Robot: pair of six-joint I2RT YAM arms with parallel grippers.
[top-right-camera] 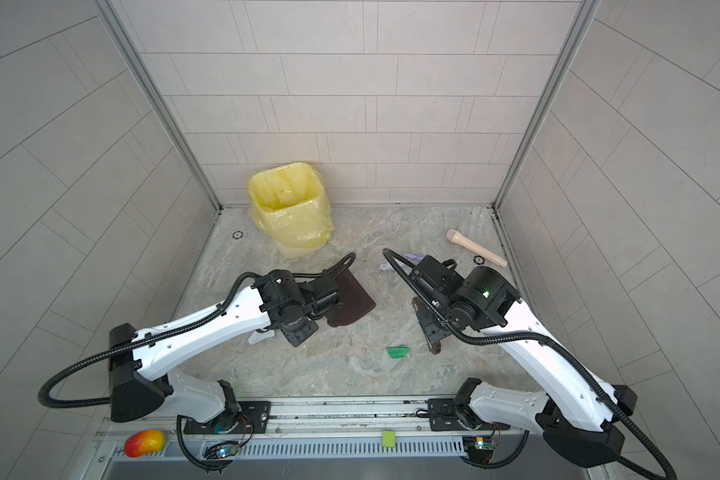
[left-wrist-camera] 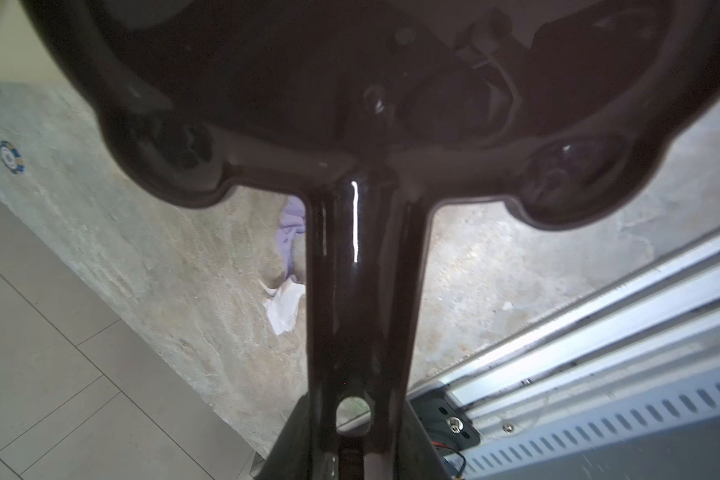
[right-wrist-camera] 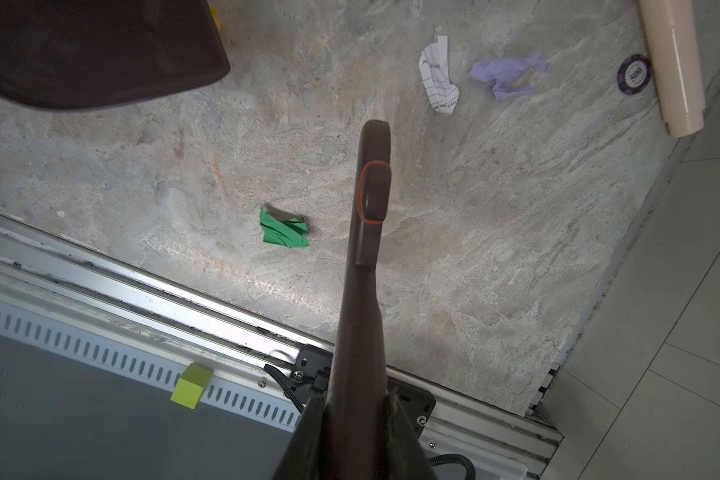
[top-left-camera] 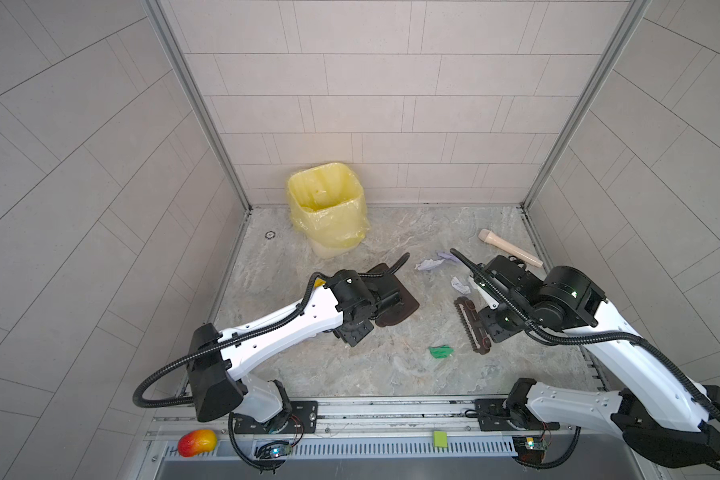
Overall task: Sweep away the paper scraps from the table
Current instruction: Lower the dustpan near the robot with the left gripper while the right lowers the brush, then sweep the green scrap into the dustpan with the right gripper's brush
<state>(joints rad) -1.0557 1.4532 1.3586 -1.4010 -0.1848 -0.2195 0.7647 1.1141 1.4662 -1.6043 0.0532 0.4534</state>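
My left gripper (left-wrist-camera: 356, 440) is shut on the handle of a dark brown dustpan (top-left-camera: 395, 307), whose pan is held above the table (top-left-camera: 350, 374) left of centre. My right gripper (right-wrist-camera: 356, 424) is shut on the handle of a brown brush (right-wrist-camera: 371, 208); its bristled head (top-left-camera: 472, 326) is down on the right. Paper scraps lie loose: a green one (top-left-camera: 441, 352) (right-wrist-camera: 285, 232) in front of the brush, a white one (top-left-camera: 458, 285) and lilac ones (top-left-camera: 431, 264) behind it. A white and a lilac scrap (left-wrist-camera: 283, 307) lie under the left arm.
A bin with a yellow liner (top-left-camera: 327, 208) stands at the back left. A beige cylinder (top-left-camera: 510, 248) and a purple chip (right-wrist-camera: 633, 75) lie at the back right, by the wall. A mango toy (top-left-camera: 197, 442) and a green square (top-left-camera: 440, 439) sit on the front rail.
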